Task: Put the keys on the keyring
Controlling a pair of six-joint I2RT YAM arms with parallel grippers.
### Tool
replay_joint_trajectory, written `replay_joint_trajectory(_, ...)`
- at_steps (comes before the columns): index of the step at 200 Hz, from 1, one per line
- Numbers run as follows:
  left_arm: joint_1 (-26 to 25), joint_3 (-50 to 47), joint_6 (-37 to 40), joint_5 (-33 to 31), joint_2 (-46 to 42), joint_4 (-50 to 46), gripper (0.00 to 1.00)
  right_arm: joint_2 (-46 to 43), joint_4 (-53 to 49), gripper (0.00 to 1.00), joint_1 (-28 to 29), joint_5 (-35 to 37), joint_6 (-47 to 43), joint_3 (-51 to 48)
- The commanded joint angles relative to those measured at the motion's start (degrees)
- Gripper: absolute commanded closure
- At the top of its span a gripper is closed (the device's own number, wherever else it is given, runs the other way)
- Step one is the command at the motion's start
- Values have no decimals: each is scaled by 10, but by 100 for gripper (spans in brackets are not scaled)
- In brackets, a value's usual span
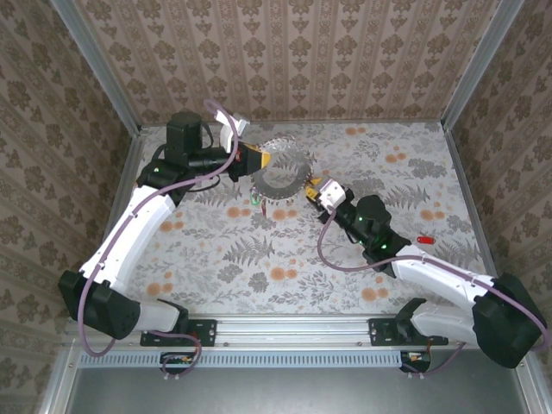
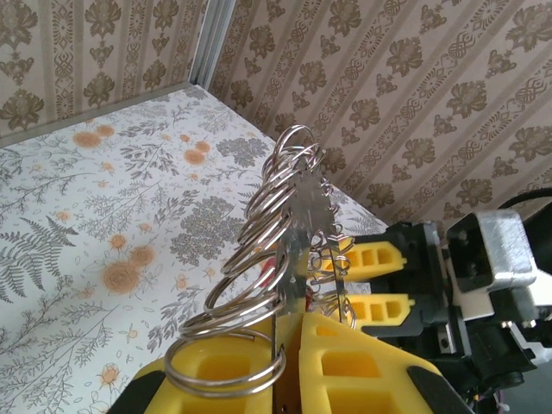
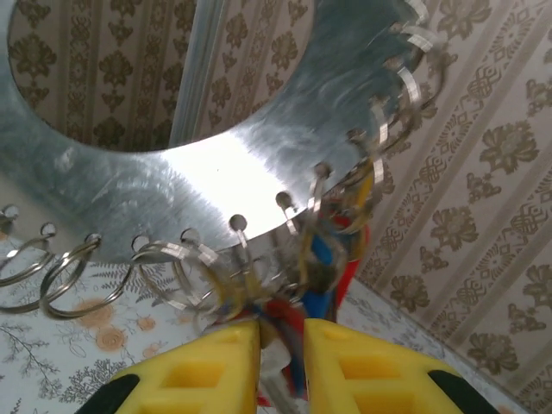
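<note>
Nearest, on the table [image 1: 216, 259] off to the right of the right forearm, a red key [image 1: 424, 237] lies loose, well apart from everything else, so the job looks only part done. Further in, the right tool [image 3: 282, 354] has its yellow fingers [image 3: 207, 379] drawn close on the bunch of keys [image 3: 328, 267]. These have red and blue heads and hang from the split rings [image 3: 78, 276] along the rim of the keyring [image 3: 172, 181], a broad flat silvery hoop held in the air above the table. Blur hides which key is pinched. The step in hand looks like working a key onto one split ring, and it is best done with small moves. Hold the key by its head, line its hole up with the ring's open end, and turn it along the coil rather than pull, since a tug would twist the hoop in the other grip. Beyond, the left tool [image 1: 259, 159] is clenched on the hoop's left edge, carrying it clear of the table. As for pose, the right arm runs low from its base at the near right corner, forearm angled up and left, wrist pointing at the hoop. The left arm climbs the left side, bends at the elbow near the back wall and reaches right.
</note>
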Motion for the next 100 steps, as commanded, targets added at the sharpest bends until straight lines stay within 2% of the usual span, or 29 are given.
replay_joint_trajectory(1,-2,-1,-16,14,-22,33,100,-30,-23,77,-5,-62,7,-14)
replay_joint_trajectory(50,-2,5,-20,8,-21,32,100,-77,-81,76,-13,-109,-19,-35)
replay_joint_trajectory(100,-2,11,-14,3,-13,23,100,-107,-84,77,-12,-127,9,-38)
